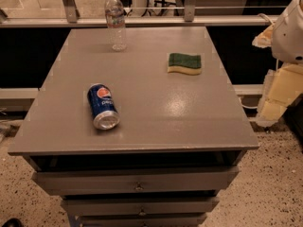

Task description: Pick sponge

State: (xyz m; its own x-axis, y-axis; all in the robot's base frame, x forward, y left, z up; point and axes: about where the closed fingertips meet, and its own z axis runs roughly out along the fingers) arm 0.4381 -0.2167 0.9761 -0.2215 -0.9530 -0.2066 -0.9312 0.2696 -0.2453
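The sponge point(184, 63) lies flat on the grey table top point(156, 108), at the back right, with its dark green scouring side up and the yellow foam showing along the near edge. My gripper point(277, 98) hangs at the right edge of the view, beside the table and off its top, under the white arm point(291, 30). It is well to the right of the sponge and holds nothing that I can see.
A blue Pepsi can point(103, 106) lies on its side at the front left. A clear water bottle point(116, 20) stands upright at the back left. Drawers point(137, 181) sit under the table top. A railing runs behind the table.
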